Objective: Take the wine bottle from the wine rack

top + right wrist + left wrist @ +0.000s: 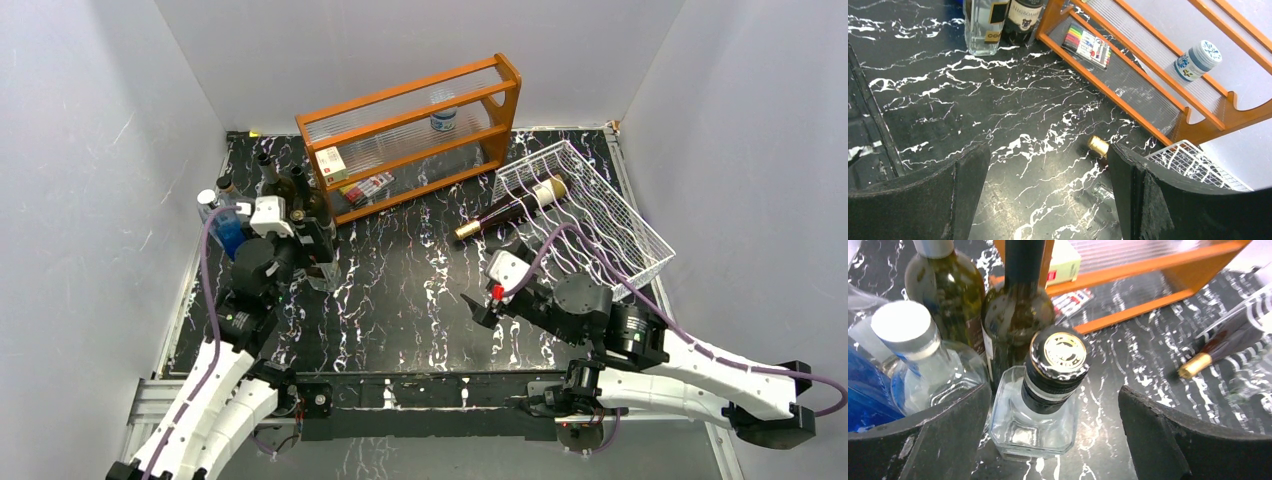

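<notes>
The wine bottle (505, 212) is dark, with a cream label and a gold cap. It lies on its side, body in the white wire wine rack (610, 225) at the right and neck sticking out over the table. Its gold cap (1097, 145) shows just past my right gripper (1048, 200), which is open and empty over bare table, short of the bottle. My left gripper (1055, 440) is open at the far left. A clear square bottle (1035, 410) with a black cap stands between its fingers (948, 440); the right finger is well clear of it.
Several upright bottles (290, 185) crowd the left side, with a blue one (228, 235) beside them. An orange wooden shelf (410, 100) with small items stands at the back. A clear glass bottle mouth (1102, 191) lies near the rack's edge (1193, 160).
</notes>
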`<act>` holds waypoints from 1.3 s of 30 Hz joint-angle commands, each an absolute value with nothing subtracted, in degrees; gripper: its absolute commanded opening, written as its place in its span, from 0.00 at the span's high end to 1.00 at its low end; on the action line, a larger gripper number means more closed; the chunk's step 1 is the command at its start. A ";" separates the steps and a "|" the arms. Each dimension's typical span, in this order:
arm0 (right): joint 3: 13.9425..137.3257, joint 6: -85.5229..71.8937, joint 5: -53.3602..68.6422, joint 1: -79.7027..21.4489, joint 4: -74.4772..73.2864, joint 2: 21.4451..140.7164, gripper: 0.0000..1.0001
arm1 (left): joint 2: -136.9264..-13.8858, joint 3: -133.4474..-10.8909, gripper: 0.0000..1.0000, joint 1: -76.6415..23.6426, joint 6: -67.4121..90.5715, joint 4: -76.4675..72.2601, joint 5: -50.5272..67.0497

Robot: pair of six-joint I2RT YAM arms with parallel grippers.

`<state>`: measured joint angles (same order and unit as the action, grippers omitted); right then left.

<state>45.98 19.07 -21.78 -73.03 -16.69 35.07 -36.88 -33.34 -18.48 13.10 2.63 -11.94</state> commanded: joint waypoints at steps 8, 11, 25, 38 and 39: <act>47.50 19.94 -20.15 -73.21 -20.19 37.97 0.02 | -36.92 -51.90 0.02 -18.07 13.88 15.68 4.62; 47.30 20.30 -20.96 -73.21 -24.25 38.64 0.02 | -38.41 -57.07 0.02 -18.06 11.87 15.77 12.24; 46.22 11.60 -27.82 -73.21 -24.43 41.96 0.02 | -57.64 -68.20 0.02 -18.11 18.30 -5.95 41.77; 47.04 14.13 -45.68 -73.21 -29.11 51.09 0.02 | -69.95 -65.74 0.02 -26.18 6.84 -11.11 34.71; 45.76 15.91 -48.32 -73.21 -29.16 51.50 0.02 | -69.98 -65.37 0.02 -28.08 2.35 -9.55 34.27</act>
<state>46.24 13.52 -37.39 -73.03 -28.80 50.19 -70.46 -66.02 -23.49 13.63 -10.31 35.88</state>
